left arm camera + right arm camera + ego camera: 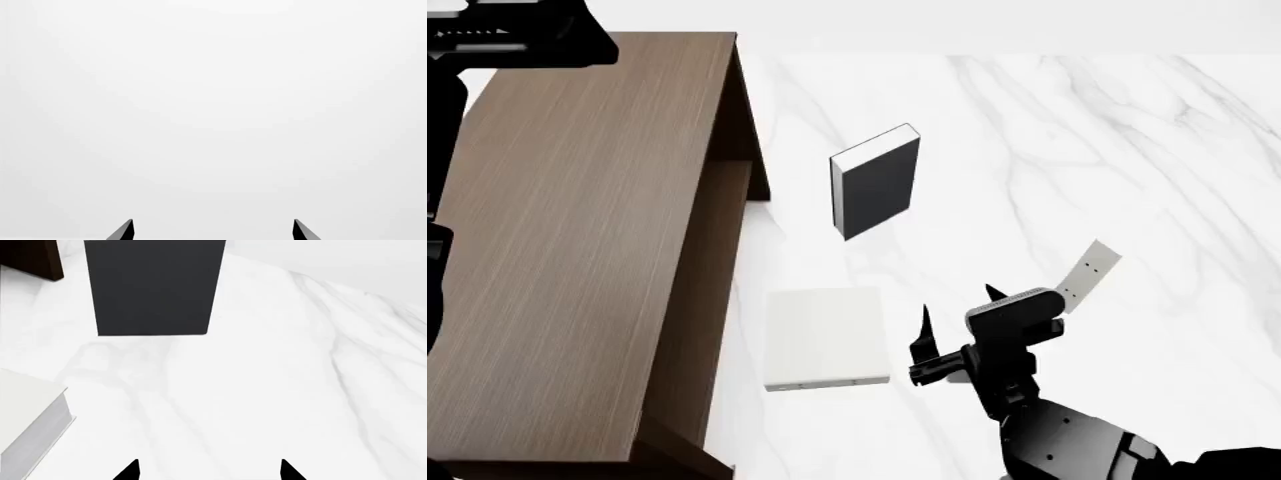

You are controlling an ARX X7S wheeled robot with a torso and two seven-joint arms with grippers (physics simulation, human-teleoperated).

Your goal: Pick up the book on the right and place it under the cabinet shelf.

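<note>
Two plain books — no readable writing

The left wrist view shows almost nothing but a plain, featureless white-to-pale-grey field that fills the picture, slightly brighter toward the middle. Two dark, pointed fingertips of the left gripper poke into view at one edge, set well apart with blank background between them. Nothing sits between the tips, and they touch nothing.
</note>
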